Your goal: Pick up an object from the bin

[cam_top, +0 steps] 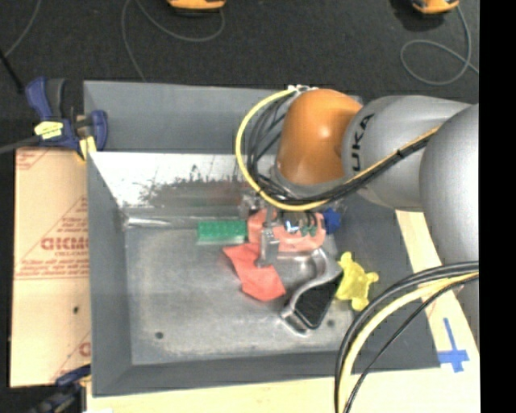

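The tool (268,242) hangs over the crumpled red piece (260,278), perhaps touching it, a green block (222,232) just beside that piece; whether it grips I cannot tell.

A black, matte surface (161,56) spreads across the far side and down the left; whether it is a table or the floor cannot be told. Thin pale cords (185,35) lie on it in loose loops, far centre and far right. Two orange shapes (196,3) sit well apart, both cut off by the far edge.
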{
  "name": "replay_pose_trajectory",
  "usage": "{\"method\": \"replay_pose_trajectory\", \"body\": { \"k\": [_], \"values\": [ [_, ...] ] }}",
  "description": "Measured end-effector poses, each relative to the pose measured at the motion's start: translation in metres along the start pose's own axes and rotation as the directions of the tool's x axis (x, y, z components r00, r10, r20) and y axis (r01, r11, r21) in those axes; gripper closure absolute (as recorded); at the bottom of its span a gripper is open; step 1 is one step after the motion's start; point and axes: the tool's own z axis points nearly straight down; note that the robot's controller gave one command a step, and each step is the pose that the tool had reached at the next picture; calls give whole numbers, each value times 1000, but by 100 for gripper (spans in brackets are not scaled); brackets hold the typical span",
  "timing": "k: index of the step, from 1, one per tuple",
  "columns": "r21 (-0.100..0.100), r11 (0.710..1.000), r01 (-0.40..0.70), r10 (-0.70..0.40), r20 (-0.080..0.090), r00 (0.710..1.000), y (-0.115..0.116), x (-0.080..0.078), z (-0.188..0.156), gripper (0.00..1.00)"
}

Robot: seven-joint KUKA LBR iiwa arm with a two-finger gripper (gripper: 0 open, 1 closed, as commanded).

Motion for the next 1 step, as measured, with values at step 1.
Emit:
{"method": "replay_pose_trajectory", "body": {
  "k": [1],
  "values": [
    [-11,944,-328,329,14,944,-8,11,30,100]
  ]
}}
